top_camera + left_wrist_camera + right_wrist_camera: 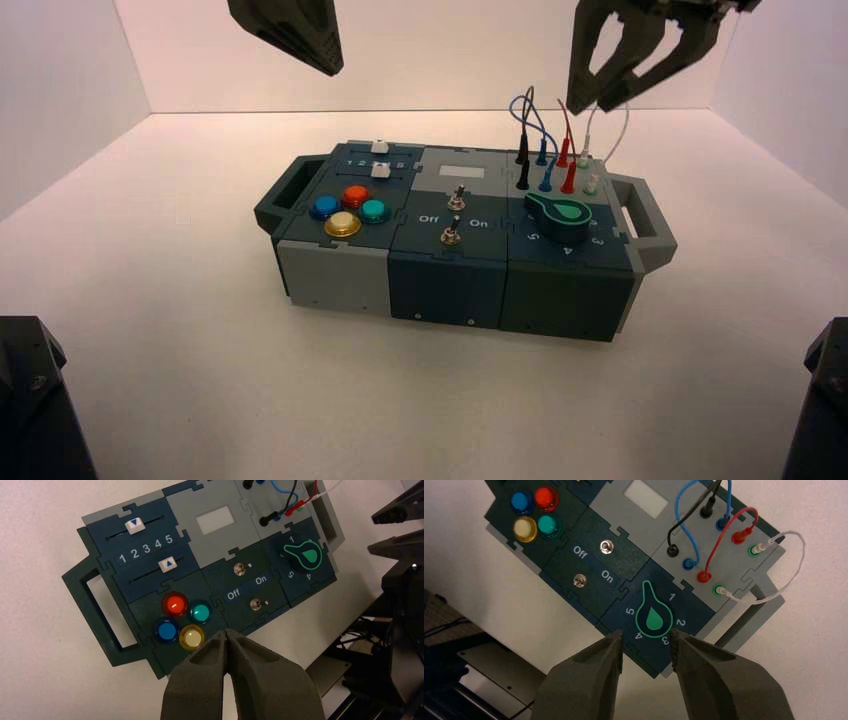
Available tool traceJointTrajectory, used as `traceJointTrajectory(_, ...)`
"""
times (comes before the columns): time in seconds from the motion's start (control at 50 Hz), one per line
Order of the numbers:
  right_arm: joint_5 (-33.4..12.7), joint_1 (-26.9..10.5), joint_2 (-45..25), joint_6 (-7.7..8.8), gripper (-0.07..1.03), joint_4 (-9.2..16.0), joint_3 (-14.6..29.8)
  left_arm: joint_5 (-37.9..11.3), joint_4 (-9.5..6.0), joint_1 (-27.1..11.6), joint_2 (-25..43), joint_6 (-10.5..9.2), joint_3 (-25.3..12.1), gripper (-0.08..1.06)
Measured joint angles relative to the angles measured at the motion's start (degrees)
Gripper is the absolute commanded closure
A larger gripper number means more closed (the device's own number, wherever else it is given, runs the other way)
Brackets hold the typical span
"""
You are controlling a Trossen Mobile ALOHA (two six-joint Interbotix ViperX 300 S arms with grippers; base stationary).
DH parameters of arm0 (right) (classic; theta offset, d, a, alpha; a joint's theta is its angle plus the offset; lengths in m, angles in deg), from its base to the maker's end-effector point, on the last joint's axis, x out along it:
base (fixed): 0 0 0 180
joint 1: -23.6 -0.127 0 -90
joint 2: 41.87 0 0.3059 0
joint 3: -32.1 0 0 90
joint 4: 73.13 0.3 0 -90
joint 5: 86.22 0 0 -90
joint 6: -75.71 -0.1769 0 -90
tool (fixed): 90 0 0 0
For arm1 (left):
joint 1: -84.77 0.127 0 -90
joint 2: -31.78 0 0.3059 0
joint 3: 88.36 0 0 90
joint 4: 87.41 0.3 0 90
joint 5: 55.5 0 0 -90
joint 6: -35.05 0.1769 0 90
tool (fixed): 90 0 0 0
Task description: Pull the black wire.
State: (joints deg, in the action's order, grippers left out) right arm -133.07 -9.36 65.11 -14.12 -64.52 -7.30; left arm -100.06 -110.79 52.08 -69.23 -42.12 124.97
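The black wire [524, 120] loops up from two black plugs at the back right of the box [450, 280]. In the right wrist view the black wire [685, 524] runs between its plugs beside the blue and red ones. My right gripper [592, 102] hangs open in the air above the wire loops, holding nothing. From its own camera the right gripper [645, 637] frames the box edge near the knob, far from the plugs. My left gripper [325, 62] is parked high over the box's back left, and the left gripper [227, 633] is shut and empty.
Next to the black wire stand a blue wire [684, 510], a red wire [724, 530] and a white wire [791, 575]. A green-marked knob [654, 617], two toggle switches [607, 545], coloured buttons [535, 510] and two sliders [136, 525] fill the rest of the box top.
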Motion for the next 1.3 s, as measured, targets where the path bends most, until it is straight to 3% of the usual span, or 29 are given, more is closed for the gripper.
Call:
traceJointTrajectory(0.04, 0.79, 0.0, -0.18, -0.18, 0.72, 0.0, -0.53, 0.09, -0.09, 0.0, 0.0, 0.09, 0.0, 1.01)
traceJointTrajectory(0.12, 2.02, 0.0, -0.53, -0.35, 0.76, 0.09, -1.41, 0.0, 0.0, 0.0, 0.0, 0.09, -0.09, 1.01)
traceJointTrajectory(0.26, 3.43, 0.0, -0.53, -0.7, 0.92, 0.26, -1.58, 0.53, -0.09, 0.0, 0.18, 0.0, -0.09, 1.01)
traceJointTrajectory(0.34, 3.78, 0.0, -0.62, -0.88, 0.95, 0.35, -1.58, 1.05, -0.18, 0.0, 0.97, 0.0, -0.62, 1.01)
traceJointTrajectory(0.6, 3.87, 0.0, -1.58, -0.97, 0.91, 0.35, -1.58, 1.32, -2.02, -0.44, 5.36, 0.18, -3.43, 1.01)
traceJointTrajectory(0.72, 4.04, 0.0, -3.16, -0.88, 0.68, 0.35, -1.58, 1.41, -2.2, -1.76, 7.91, 2.37, -4.13, 1.01)
traceJointTrajectory(0.82, 5.01, 0.0, -4.83, -0.79, 0.68, 0.26, -1.58, 1.76, -2.37, -2.99, 9.14, 3.69, -4.48, 1.01)
traceJointTrajectory(1.08, 11.25, -0.09, -8.35, -1.05, 0.67, 0.09, -1.58, 7.91, -3.34, -3.34, 8.88, 3.87, -3.43, 1.01)
traceJointTrajectory(1.14, 12.74, -0.09, -9.49, -1.58, 0.62, 0.09, -1.58, 10.11, -3.43, -3.34, 7.65, 3.87, -2.37, 1.01)
traceJointTrajectory(1.3, 16.96, -0.09, -13.1, -2.55, 0.62, 0.09, -1.41, 12.57, -4.04, -3.52, 4.48, 3.87, -0.62, 1.01)
